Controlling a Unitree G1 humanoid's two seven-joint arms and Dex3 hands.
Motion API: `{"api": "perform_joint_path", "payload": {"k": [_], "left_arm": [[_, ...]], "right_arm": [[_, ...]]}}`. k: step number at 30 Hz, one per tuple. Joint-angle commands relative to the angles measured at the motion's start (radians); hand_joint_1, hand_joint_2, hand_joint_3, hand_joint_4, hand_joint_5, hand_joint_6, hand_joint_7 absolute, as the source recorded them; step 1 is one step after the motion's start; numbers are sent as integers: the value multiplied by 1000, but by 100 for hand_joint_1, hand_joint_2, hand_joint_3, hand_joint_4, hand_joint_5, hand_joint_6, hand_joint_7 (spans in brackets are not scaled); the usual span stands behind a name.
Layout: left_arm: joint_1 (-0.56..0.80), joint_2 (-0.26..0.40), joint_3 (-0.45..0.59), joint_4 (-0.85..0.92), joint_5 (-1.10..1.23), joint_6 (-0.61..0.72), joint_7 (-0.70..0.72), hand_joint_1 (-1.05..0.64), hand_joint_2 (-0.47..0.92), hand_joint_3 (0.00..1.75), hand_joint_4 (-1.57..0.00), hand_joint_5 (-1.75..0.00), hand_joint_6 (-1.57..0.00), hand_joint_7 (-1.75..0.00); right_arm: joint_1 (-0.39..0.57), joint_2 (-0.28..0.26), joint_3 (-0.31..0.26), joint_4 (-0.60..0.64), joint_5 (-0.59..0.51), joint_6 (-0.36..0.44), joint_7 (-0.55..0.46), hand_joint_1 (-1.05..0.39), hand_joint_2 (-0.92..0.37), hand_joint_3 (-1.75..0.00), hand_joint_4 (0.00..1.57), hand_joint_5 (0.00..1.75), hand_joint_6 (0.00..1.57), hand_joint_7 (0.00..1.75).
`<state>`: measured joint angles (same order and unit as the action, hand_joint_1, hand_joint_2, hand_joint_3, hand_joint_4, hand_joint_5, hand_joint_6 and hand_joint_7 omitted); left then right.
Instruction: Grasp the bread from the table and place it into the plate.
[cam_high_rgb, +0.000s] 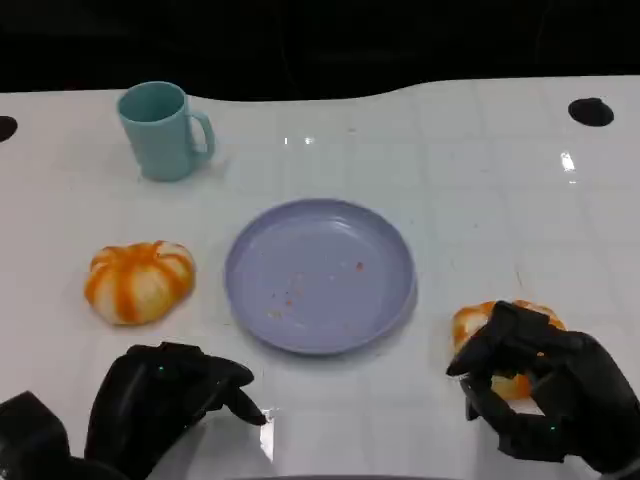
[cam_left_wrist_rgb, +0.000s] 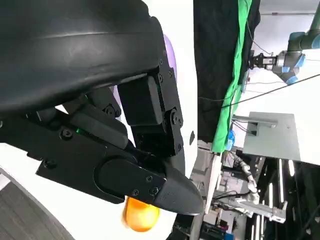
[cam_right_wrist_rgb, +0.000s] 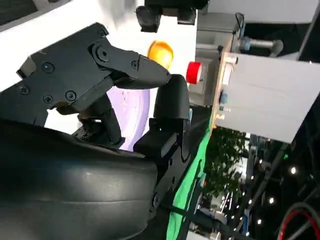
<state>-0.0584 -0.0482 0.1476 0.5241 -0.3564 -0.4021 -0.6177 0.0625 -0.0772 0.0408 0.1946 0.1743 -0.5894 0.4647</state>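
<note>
Right hand (cam_high_rgb: 540, 395) at 4 o'clock of the plate (cam_high_rgb: 262, 310), fingers (cam_high_rgb: 478, 358) above the bread (cam_high_rgb: 474, 325), which sits on the surface (cam_high_rgb: 460, 160) just off the rim, partly hidden. Left hand (cam_high_rgb: 175, 395) at 7 o'clock, fingers loose, holding nothing. Second orange-white bun (cam_high_rgb: 138, 280) at 9, teal mug (cam_high_rgb: 160, 130) at 11. Bare room betw. plate & far edge. No readable text.

We note the right hand (cam_high_rgb: 540, 395) with its fingers (cam_high_rgb: 490, 345) curled over a bread (cam_high_rgb: 478, 322) on the white tabletop (cam_high_rgb: 480, 170), right of the lilac plate (cam_high_rgb: 320, 275). A second bread (cam_high_rgb: 138, 281) lies left of the plate, a teal mug (cam_high_rgb: 160, 130) beyond. The left hand (cam_high_rgb: 165, 405) rests low, holding nothing.
</note>
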Motion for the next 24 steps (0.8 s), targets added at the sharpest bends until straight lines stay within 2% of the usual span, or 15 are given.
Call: {"api": "perform_joint_path", "payload": {"k": [1,5,8,10,14,18,24], "left_arm": [[13,14,-1,-21,-2,-6,-4,-96,89,0,-122,-93,-156,0],[21,11,-5,-39,-4,9,1,-96,88,0,-122,-93,-156,0],[25,12,-7,-44,-5,13,2,-96,87,0,-122,-93,-157,0],[27,13,-8,-46,-4,13,3,-96,87,0,-121,-93,-156,0],[28,14,-9,-48,-10,17,-4,-95,88,0,-121,-93,-156,0],[31,14,-14,-53,-2,19,7,-95,87,0,-121,-93,-156,0],[32,14,-17,-57,-1,20,8,-95,88,0,-121,-93,-156,0]], "right_arm": [[-28,-53,-19,-1,-80,-52,-31,-38,-90,-26,51,127,53,75],[-47,-132,-29,-35,-256,-55,-97,-47,-92,-17,37,100,43,57],[-53,-191,-37,-84,-414,-44,-163,-51,-92,-13,35,79,43,42],[-56,-225,-39,-113,-497,-33,-197,-54,-92,-12,31,72,40,35],[-52,-291,-37,-201,-633,34,-225,-58,-92,-8,22,52,37,16],[-44,-365,-33,-316,-772,131,-201,-62,-92,-9,13,42,32,8],[-36,-424,-8,-413,-869,248,-160,-63,-92,-6,7,35,29,3]]}}
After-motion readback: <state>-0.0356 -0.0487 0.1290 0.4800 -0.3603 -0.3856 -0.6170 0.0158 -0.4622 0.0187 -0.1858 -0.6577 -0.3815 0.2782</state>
